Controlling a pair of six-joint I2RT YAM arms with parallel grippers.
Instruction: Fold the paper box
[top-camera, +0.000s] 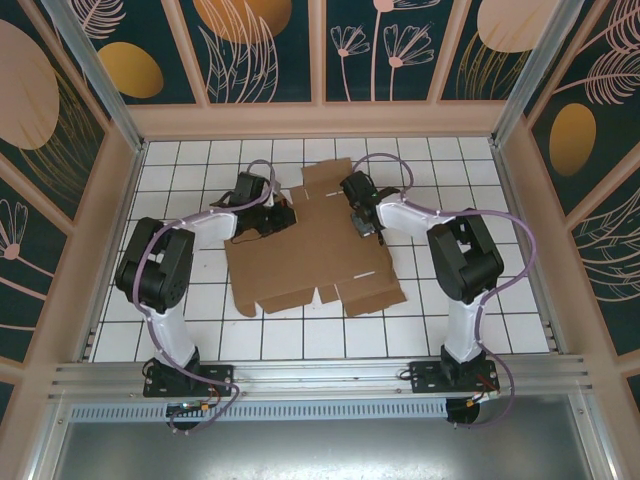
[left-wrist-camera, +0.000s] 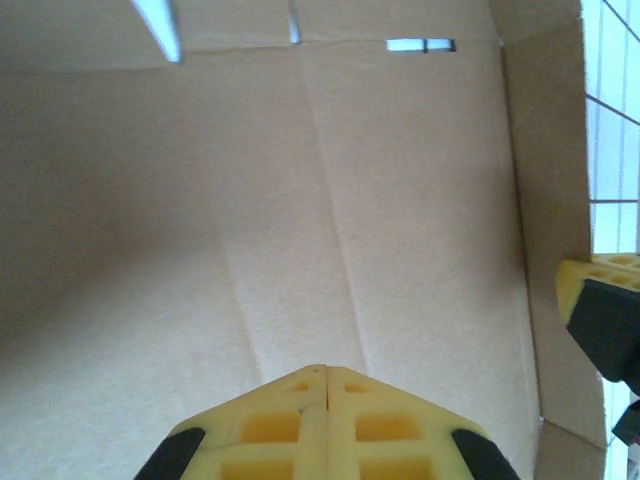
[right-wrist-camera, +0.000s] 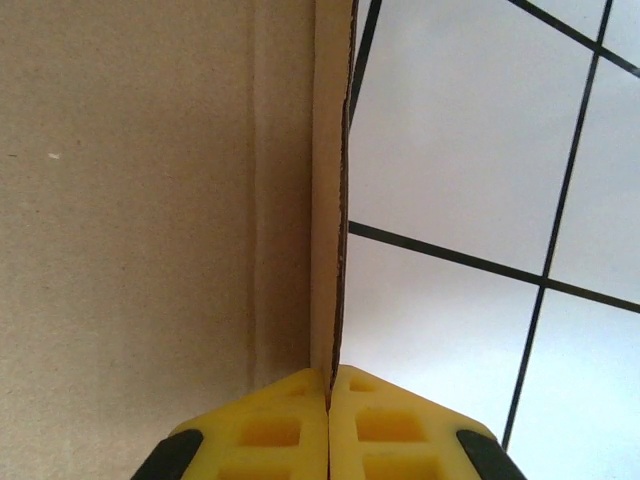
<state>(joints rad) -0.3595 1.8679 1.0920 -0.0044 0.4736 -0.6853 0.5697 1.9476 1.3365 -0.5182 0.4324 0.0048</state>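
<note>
Top external: arms bend inward over brown corrugated cardboard box (top-camera: 310, 255); left pincer (left-wrist-camera: 327, 372) clenched empty; right pincer (right-wrist-camera: 329, 372) grips its edge.

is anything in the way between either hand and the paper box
nothing visible does. the left hand, shut, points straight at bare cardboard of the paper box; the right hand is shut at the box's edge, which runs right into its closed tip, apparently pinched
</note>
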